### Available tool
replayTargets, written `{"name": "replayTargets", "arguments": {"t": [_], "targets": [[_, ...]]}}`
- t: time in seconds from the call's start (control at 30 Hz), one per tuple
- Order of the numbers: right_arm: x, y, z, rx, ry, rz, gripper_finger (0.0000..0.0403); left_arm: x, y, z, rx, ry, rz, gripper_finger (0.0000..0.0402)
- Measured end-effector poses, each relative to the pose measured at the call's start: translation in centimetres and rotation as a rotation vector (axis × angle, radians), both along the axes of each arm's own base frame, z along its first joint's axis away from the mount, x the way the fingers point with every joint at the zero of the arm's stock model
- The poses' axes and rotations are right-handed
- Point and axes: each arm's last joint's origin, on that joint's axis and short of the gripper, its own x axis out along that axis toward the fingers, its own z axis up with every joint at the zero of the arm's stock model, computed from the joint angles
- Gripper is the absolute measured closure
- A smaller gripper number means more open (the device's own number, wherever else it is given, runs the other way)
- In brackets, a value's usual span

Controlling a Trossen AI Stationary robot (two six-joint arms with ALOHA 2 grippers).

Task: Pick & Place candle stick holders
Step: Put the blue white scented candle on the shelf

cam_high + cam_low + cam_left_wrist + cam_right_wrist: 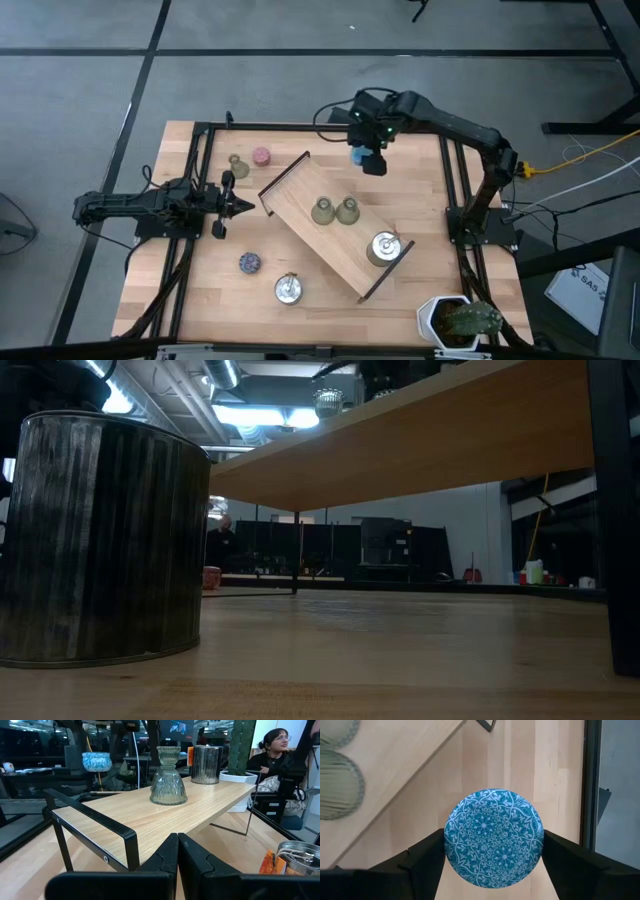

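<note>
Olive-green glass shows first at the left: one green holder [238, 165] stands beside the pink holder [262, 156] on the tabletop [200, 290], near the left hand [243, 206], which waits raised and level with fingers pressed shut on nothing. Nearer the front sit the purple holder [249, 262] and a silver holder [289, 289], seemingly awaiting pickup. The tray [300, 185] lies diagonally mid-table, carrying two green holders [334, 211] and another silver one [384, 248], likely already placed. Toward the back, the right hand [366, 158] points straight down, gripping the blue holder [494, 837] by its sides above bare wood beside the tray's far end, probably carrying it there.
</note>
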Motion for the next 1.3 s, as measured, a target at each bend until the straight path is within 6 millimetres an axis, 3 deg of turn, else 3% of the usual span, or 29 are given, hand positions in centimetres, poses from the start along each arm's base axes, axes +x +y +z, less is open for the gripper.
{"name": "replayTargets", "arguments": {"t": [0.3,0.63,1.3], "targets": [[0.6,1.1,1.3,-0.021,-0.059,0.093,0.0105,0.0,0.0,0.0,0.0,0.0,0.0,0.0398],[3.0,2.2,2.3,0.012,-0.298,0.212,0.0106,0.0,0.0,0.0,0.0,0.0,0.0,0.0398],[8.7,3.3,-3.2,0.034,-0.291,0.29,0.0105,0.0,0.0,0.0,0.0,0.0,0.0,0.0398]]}}
